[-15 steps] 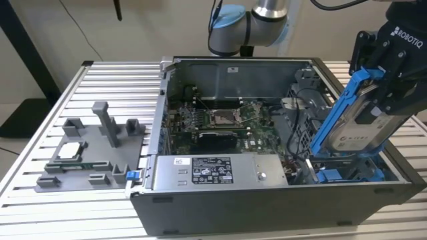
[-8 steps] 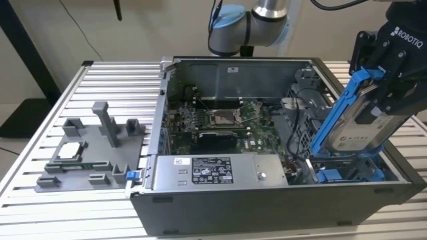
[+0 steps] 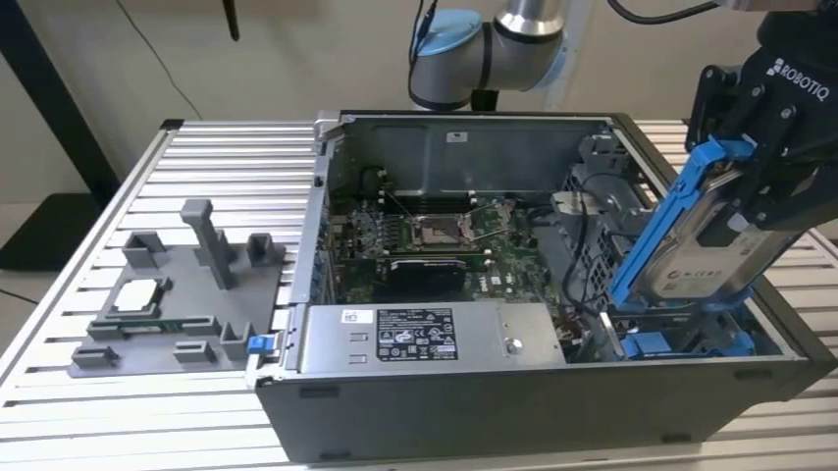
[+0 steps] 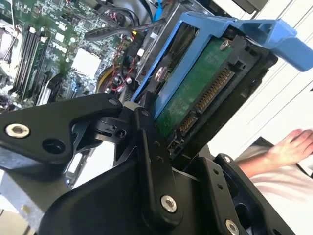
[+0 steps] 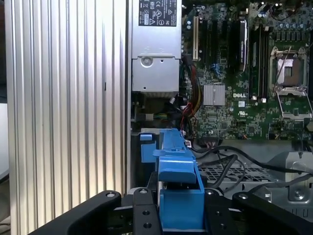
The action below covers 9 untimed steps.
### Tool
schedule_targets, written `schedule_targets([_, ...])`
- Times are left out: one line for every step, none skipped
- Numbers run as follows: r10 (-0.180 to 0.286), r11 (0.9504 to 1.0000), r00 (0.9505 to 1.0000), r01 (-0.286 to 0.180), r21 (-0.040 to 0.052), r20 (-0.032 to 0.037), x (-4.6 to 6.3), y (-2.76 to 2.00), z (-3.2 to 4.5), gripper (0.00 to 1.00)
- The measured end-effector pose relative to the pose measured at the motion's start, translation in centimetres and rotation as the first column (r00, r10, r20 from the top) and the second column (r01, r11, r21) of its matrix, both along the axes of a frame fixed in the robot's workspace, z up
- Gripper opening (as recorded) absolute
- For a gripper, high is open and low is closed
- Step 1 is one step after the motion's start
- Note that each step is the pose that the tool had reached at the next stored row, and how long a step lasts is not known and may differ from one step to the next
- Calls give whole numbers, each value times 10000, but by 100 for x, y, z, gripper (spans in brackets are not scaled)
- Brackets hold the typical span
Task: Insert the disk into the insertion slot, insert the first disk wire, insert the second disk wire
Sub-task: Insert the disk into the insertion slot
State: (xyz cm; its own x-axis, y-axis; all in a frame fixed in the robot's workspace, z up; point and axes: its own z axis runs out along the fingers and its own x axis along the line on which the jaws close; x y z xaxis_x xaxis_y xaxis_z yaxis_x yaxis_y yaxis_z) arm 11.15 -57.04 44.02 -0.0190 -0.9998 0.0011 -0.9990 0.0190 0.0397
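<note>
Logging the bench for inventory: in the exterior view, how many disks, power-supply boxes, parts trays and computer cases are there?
disk: 1
power-supply box: 1
parts tray: 1
computer case: 1
Total: 4

Computer case (image 3: 524,412) stands on the slatted table (image 3: 210,147). Parts tray (image 3: 147,339) lies on the table, on the exterior view's left of the case. Inside the case, the power-supply box (image 3: 419,339) sits along the near wall, with the motherboard (image 3: 433,245) behind it. The disk (image 3: 697,270), tilted in the gripper (image 3: 749,186), hangs over the insertion slot (image 3: 681,343) at the exterior view's right end.
</note>
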Motion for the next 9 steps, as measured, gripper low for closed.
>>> schedule_targets([-1, 10000, 10000, 1, 1, 0, 1, -4, -12, 0])
schedule_targets([-1, 10000, 10000, 1, 1, 0, 1, -7, -24, 0])
schedule_targets([-1, 10000, 10000, 1, 3, 0, 2, -8, -39, 0])
schedule_targets([-2, 10000, 10000, 2, 3, 0, 2, -9, -50, 0])
schedule_targets([-1, 10000, 10000, 1, 3, 0, 2, -10, -61, 0])
schedule_targets([-1, 10000, 10000, 1, 2, 0, 3, -11, -70, 0])
schedule_targets([-1, 10000, 10000, 1, 4, 0, 3, -12, -79, 0])
schedule_targets([0, 10000, 10000, 0, 4, 0, 6, -15, -87, 0])
schedule_targets([0, 10000, 10000, 0, 3, 0, 7, -17, -95, 0])
